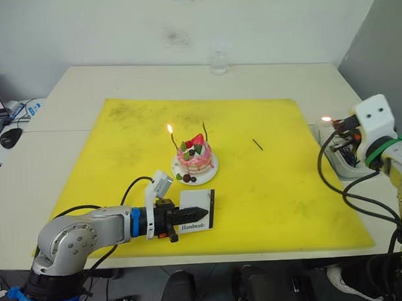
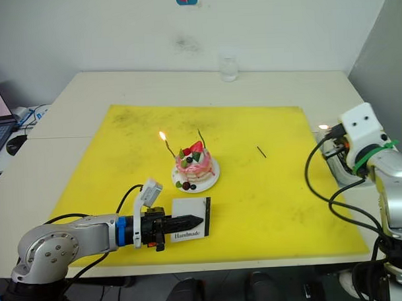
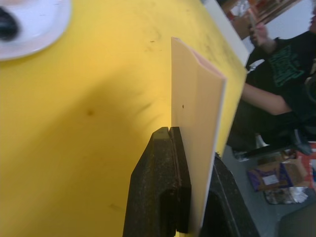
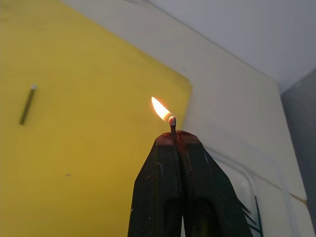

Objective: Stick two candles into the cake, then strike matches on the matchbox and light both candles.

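The right gripper [image 4: 173, 136] pinched a burning match [image 4: 172, 124], held well apart from the cake [image 1: 194, 158]. The left gripper [image 1: 202, 210] clamped the matchbox [image 1: 198, 215] just short of the cake, where one candle [image 1: 172, 139] burned and the other candle [image 1: 205, 132] stood unlit. A spare match [image 1: 257, 144] lay on the yellow mat [image 1: 281, 187] between the cake and the right gripper.

Yellow square mat [image 1: 267, 161]: thin matt sheet, smudged dark grey behind the cake. Small round pink cake [image 1: 195, 158]: soft matt sides, glossy red strawberry on top. Small white plate [image 1: 208, 173] under the cake: smooth, glossy. Flat white rectangular matchbox [image 1: 197, 218], in front of the cake: matt card, printed black lettering. Left gripper [image 3: 195, 197]: matt black fingers [image 3: 158, 197] with a rough, scuffed face. Right gripper [image 4: 173, 136]: the same matt black, tips stained reddish. Clear tumbler [image 1: 218, 61], well behind the cake: shiny glass or plastic. Cream table [image 1: 86, 88]: smooth, low sheen.
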You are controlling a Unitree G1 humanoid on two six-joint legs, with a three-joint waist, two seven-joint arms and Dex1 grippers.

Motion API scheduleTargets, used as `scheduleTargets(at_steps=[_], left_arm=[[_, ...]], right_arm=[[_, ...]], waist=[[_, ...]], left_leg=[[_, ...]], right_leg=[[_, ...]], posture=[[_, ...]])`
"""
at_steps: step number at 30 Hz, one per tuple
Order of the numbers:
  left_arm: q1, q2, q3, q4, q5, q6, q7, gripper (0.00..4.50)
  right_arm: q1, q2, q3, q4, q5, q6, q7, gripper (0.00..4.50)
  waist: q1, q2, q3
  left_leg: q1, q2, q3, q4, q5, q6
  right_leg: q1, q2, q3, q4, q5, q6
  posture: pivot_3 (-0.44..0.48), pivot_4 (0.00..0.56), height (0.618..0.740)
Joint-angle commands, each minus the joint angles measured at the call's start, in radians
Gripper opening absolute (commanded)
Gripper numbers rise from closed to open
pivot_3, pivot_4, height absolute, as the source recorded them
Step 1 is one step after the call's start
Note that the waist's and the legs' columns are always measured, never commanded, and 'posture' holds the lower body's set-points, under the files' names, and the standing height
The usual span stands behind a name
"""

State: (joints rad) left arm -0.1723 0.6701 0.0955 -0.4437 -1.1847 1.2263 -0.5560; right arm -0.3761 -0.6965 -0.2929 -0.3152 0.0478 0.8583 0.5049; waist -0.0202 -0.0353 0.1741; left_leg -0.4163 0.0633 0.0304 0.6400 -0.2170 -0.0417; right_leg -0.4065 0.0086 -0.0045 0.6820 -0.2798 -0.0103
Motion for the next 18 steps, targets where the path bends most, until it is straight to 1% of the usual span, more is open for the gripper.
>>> scheduleTargets(at_steps=[1,3,6,9,12,15,18], left_arm=[[-0.018,0.001,0.054,-0.042,-0.129,0.021,0.027,0.0],[-0.022,0.003,0.056,-0.044,-0.156,0.02,0.052,0.0],[-0.023,0.004,0.05,-0.049,-0.18,0.01,0.086,0.0],[-0.019,0.002,0.044,-0.054,-0.199,-0.001,0.114,0.0],[-0.014,0.004,0.039,-0.058,-0.207,-0.01,0.13,0.0],[-0.012,0.006,0.036,-0.058,-0.214,-0.016,0.143,0.0],[-0.01,0.008,0.036,-0.059,-0.216,-0.02,0.15,0.0]], right_arm=[[-0.026,-0.024,-0.057,0.12,-0.003,-0.024,-0.045,0.02],[-0.036,-0.025,-0.064,0.187,0.016,-0.024,-0.046,0.02],[-0.064,-0.026,-0.078,0.304,0.013,-0.031,-0.087,0.02],[-0.084,-0.025,-0.08,0.38,0.016,-0.048,-0.115,0.02],[-0.099,-0.016,-0.086,0.42,0.029,-0.061,-0.137,0.63],[-0.104,-0.019,-0.085,0.421,0.038,-0.089,-0.147,1.69],[-0.101,-0.017,-0.101,0.387,0.055,-0.109,-0.161,2.69]], waist=[[-0.002,0.0,0.0],[-0.004,0.0,0.0],[-0.006,0.0,0.0],[-0.006,0.0,0.0],[-0.006,0.001,0.0],[-0.006,0.001,0.0],[-0.006,0.001,0.001]], left_leg=[[0.0,0.0,0.0,0.0,0.0,0.0],[0.0,0.0,0.0,0.0,0.0,0.0],[0.0,-0.001,0.001,0.0,0.0,0.0],[0.0,-0.001,0.002,0.0,0.0,0.0],[0.0,-0.001,0.002,0.0,0.0,0.0],[0.0,-0.001,0.002,0.0,0.0,0.0],[0.0,-0.001,0.002,0.0,0.0,0.0]], right_leg=[[0.0,0.0,0.0,0.0,0.0,0.0],[0.0,0.0,0.0,0.0,0.0,0.0],[0.0,0.0,0.002,0.0,0.0,0.0],[0.0,0.0,0.003,0.0,0.0,0.001],[0.0,0.0,0.004,0.0,0.0,0.001],[0.0,0.002,0.004,0.0,0.0,0.001],[0.0,0.004,0.004,0.0,0.0,0.001]], posture=[[0.0,0.15,0.74],[0.0,0.15,0.74],[0.0,0.15,0.74],[0.0,0.15,0.74],[0.0,0.15,0.74],[0.0,0.15,0.74],[0.0,0.15,0.74]])
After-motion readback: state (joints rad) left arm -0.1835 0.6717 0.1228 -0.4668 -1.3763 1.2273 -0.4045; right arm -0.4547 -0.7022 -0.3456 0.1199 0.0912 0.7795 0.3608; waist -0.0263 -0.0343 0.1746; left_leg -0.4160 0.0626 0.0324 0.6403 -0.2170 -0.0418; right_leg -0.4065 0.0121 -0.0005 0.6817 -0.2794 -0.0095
